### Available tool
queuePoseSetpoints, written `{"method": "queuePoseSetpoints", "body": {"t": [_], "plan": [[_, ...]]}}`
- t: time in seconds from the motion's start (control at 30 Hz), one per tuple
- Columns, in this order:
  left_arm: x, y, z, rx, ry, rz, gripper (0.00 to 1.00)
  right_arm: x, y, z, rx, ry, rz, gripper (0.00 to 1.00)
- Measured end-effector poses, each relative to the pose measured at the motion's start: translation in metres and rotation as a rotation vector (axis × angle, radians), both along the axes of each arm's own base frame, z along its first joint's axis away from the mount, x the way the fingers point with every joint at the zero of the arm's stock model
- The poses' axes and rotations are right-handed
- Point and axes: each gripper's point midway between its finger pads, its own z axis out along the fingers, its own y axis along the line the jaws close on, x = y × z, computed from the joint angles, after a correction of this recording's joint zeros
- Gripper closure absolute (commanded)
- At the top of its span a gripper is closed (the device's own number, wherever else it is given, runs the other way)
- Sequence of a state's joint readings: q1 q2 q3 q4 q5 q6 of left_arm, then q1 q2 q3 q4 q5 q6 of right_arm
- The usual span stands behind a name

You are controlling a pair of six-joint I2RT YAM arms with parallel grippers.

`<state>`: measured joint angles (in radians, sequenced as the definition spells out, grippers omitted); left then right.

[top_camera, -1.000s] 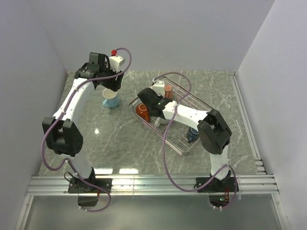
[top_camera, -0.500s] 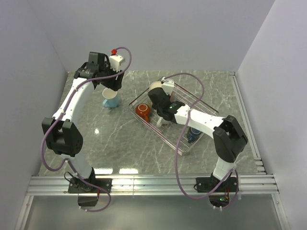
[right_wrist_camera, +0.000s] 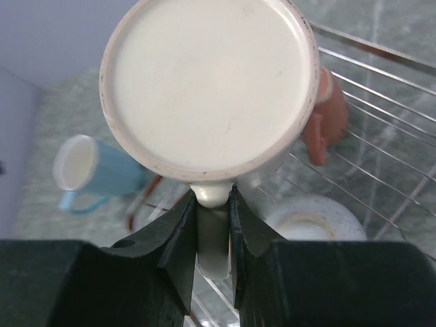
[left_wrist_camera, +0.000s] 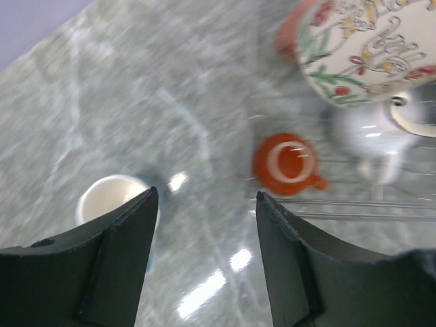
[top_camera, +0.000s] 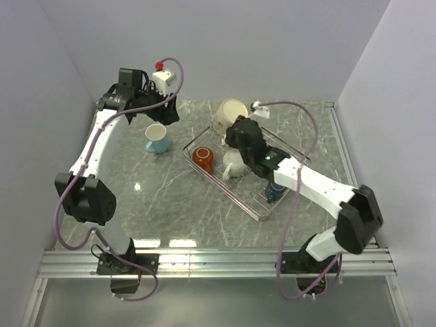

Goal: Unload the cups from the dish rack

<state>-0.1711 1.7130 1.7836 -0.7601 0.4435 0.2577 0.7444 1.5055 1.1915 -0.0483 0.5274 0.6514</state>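
My right gripper [top_camera: 230, 131] [right_wrist_camera: 214, 197] is shut on the handle of the large cream floral mug [top_camera: 231, 112] [right_wrist_camera: 208, 85]. It holds the mug bottom-up above the far left end of the wire dish rack [top_camera: 225, 188] [right_wrist_camera: 381, 88]. Inside the rack lie an orange-red mug [top_camera: 202, 157] [left_wrist_camera: 286, 162], a white mug [top_camera: 234, 165] [right_wrist_camera: 313, 221], a small pinkish-orange mug [right_wrist_camera: 323, 126] and a dark blue mug [top_camera: 274, 191]. A light blue mug [top_camera: 157, 138] [left_wrist_camera: 109, 197] stands upright on the table left of the rack. High above and behind it, my left gripper [top_camera: 167, 113] [left_wrist_camera: 206, 197] hangs open and empty.
Grey marble table [top_camera: 163, 197] with white walls at the back and both sides. A metal rail [top_camera: 204, 259] runs along the near edge. The right arm's cable [top_camera: 300, 112] loops over the rack's far end.
The right arm has raised the floral mug out of the rack and carried it toward the back. The left gripper has drifted slightly back and right, still open.
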Motion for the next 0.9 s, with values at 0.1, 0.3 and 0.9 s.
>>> {"method": "queuePoseSetpoints", "body": {"t": [0.1, 0.3, 0.9], "plan": [[-0.015, -0.012, 0.026, -0.119, -0.013, -0.069, 0.31, -0.01, -0.01, 0.039, 0.128, -0.094, 0.026, 1.0], [-0.057, -0.036, 0.12, -0.39, -0.155, -0.238, 0.24, -0.028, -0.026, 0.117, 0.357, -0.284, 0.081, 1.0], [-0.136, -0.084, 0.203, -0.612, -0.202, -0.489, 0.2, -0.075, -0.004, 0.214, 0.716, -0.497, 0.354, 1.0]]}}
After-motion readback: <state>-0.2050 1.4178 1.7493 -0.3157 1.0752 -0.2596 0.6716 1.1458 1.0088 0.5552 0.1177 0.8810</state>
